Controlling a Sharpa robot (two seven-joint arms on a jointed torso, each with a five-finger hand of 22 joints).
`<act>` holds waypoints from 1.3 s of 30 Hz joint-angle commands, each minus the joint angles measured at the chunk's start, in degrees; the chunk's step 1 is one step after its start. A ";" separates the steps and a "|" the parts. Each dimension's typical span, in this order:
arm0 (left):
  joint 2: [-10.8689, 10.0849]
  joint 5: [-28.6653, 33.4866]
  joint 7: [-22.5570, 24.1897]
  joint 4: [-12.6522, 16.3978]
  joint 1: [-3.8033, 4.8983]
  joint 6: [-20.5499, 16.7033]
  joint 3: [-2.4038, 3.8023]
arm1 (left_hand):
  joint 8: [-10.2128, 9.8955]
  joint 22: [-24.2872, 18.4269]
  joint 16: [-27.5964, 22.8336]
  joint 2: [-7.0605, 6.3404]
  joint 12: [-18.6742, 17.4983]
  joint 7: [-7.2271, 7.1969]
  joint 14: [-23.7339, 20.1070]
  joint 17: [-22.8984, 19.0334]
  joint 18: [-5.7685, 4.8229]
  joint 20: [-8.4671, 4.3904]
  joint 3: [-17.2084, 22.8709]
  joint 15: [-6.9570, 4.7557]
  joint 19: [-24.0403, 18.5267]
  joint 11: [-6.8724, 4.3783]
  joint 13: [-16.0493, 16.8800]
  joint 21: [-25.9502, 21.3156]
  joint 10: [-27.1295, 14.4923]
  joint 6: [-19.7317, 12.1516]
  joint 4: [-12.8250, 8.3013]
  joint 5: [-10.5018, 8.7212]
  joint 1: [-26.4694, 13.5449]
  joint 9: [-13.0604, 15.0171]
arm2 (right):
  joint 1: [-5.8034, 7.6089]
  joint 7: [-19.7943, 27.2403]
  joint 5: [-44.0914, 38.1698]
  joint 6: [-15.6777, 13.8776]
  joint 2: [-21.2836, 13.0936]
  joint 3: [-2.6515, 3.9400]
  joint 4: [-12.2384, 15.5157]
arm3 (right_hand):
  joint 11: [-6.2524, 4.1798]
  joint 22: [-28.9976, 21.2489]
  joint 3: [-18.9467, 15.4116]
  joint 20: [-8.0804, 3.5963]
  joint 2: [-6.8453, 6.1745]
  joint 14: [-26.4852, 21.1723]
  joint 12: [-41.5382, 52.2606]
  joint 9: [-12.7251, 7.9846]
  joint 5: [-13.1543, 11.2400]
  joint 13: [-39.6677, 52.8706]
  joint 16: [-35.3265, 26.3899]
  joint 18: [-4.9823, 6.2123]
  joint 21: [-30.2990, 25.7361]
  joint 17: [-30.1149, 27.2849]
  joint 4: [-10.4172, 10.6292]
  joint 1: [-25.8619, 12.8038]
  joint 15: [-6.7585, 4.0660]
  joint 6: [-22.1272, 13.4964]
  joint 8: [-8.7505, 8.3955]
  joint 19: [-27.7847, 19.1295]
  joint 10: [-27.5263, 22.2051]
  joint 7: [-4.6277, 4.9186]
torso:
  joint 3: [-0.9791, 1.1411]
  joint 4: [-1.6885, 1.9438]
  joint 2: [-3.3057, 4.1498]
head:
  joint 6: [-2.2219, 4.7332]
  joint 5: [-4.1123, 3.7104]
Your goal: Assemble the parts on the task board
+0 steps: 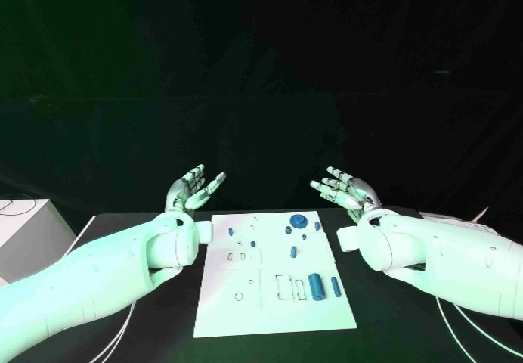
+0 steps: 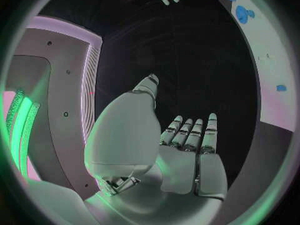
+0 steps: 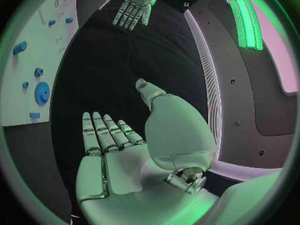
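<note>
Looking down from the head camera, I have both hands raised off the table and holding nothing. My left hand (image 1: 194, 189) hovers beyond the far left corner of the task board (image 1: 224, 318), palm facing inward with the fingers spread; my right hand (image 1: 345, 190) mirrors it beyond the far right corner, equally loose and released. Both wrist cameras confirm bare palms.

The board lies flat in the middle of the black table (image 1: 142, 333), between my two forearms. The parts are all untouched on it: a round blue gear (image 1: 298, 221) near the far edge, a short blue peg (image 1: 293, 251) toward the middle, and a thicker blue cylinder (image 1: 316, 286) lying beside a thin blue pin (image 1: 335, 287) on the near right side. Several outlined slots and holes sit to their left.

I judge these pieces to be rigid, light plastic, and smooth enough to roll or skid if nudged sideways. The cylinder looks like the easiest first pick for my right hand: I would pinch it across its middle from above, thumb opposing fingers, so it cannot pivot. The gear I would take by its rim. The thin pin will need a careful fingertip pinch, as it lies just beside the cylinder.
</note>
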 commanded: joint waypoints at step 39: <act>-13.47 -8.65 -3.83 18.99 -0.11 15.71 3.42 | 10.05 21.28 44.81 -2.21 3.23 2.95 47.57 36.33 2.85 -7.69 19.48 -7.86 42.70 -2.89 3.51 41.69 52.83 37.31 -0.78 0.03 0.50 5.95 | 7.03 -20.78 -77.47 9.07 1.96 -0.75 -6.96 | -10.11 41.31 15.04 -11.98 -9.68 62.88 1.76 6.87 2.43 2.05 58.91 2.23 53.26 45.75 -1.79 5.78 -14.86 44.49 7.51 65.36 49.38 1.80 | -1.15 1.48 8.41 | 0.52 -2.02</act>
